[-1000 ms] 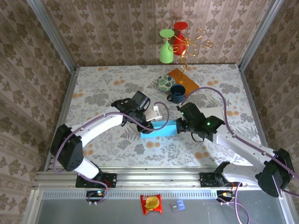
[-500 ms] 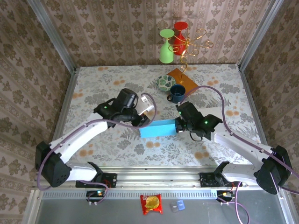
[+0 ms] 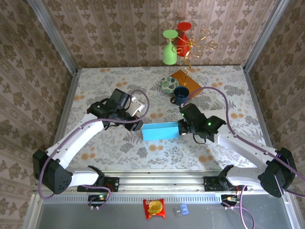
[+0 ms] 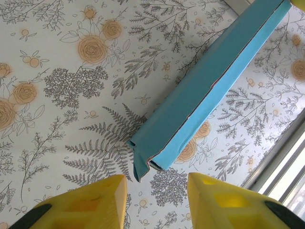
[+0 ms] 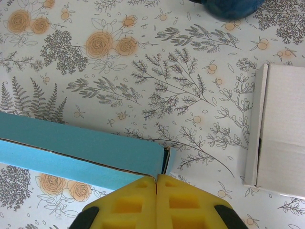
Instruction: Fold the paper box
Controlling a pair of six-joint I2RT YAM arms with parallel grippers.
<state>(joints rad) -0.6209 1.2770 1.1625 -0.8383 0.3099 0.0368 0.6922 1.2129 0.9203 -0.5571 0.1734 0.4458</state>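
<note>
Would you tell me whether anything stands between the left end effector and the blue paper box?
Nothing visible does. The left end effector is open, and the blue paper box ends just beyond its fingers, with only tablecloth between them.

Left arm (image 3: 81, 136) jaws parted; right arm (image 3: 240, 144) jaws together.

Top overhead, wide; wrists close, seemingly downward, sharing paper box (image 4: 209, 90) (image 5: 71, 138).

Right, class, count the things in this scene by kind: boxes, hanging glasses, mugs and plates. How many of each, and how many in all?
Boxes: 2, the blue paper box and the white box
Glasses: 2, the green glass and the red glass
Mugs: 1, the mug
Plates: 1, the plate
Total: 6
</note>
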